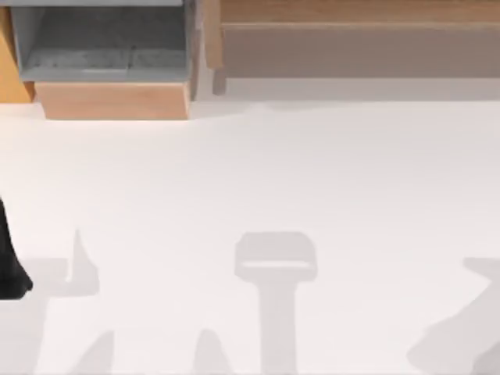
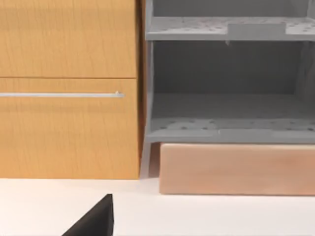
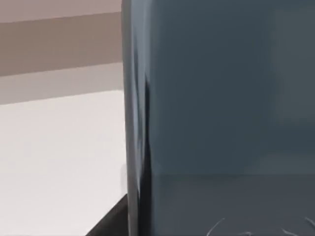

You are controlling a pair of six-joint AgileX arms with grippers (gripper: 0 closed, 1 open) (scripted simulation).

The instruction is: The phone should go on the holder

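The phone [image 3: 216,98] stands very close before the right wrist camera, a dark blue-grey slab above the white desk [image 1: 312,172] (its edge looks upright). Whether the right tool is clamped on it, I cannot tell. The left arm [image 1: 9,266] sits at the desk's left edge.

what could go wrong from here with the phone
The phone sits very close to the right wrist camera, its dark glossy face blocking most of that view, so judging where to lower it looks hard. In the top view the white table carries shadows, one shaped like a stand, but no holder to aim at, so placement could miss. A glossy slab may also slip if the grip is poor. The left arm waits at the table's left edge.
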